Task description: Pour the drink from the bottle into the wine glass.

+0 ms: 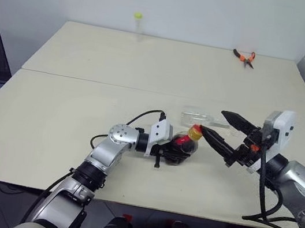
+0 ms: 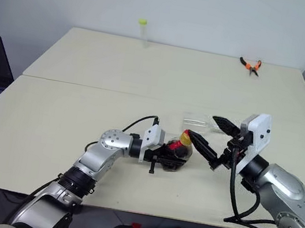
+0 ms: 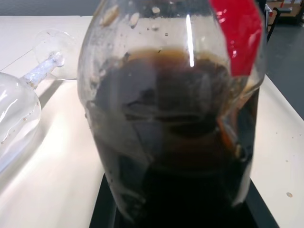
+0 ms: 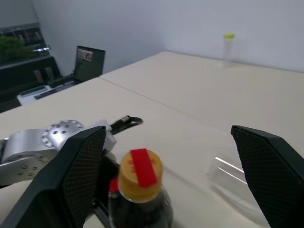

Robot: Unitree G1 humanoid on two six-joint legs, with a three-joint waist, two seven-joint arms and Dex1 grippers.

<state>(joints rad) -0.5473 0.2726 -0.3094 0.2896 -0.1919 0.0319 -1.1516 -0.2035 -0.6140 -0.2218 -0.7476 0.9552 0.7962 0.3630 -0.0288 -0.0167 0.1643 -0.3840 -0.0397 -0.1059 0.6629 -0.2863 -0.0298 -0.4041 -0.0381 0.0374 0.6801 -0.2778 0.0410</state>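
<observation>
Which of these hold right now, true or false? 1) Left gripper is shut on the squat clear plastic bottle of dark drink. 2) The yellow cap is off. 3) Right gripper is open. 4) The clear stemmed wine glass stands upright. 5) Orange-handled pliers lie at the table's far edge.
1) True: the left gripper is shut on the squat clear plastic bottle of dark drink.
2) False: the yellow cap is on the bottle.
3) True: the right gripper is open, its black fingers to the right of the cap.
4) False: the clear stemmed wine glass lies on its side on the table.
5) True: orange-handled pliers lie there.
</observation>
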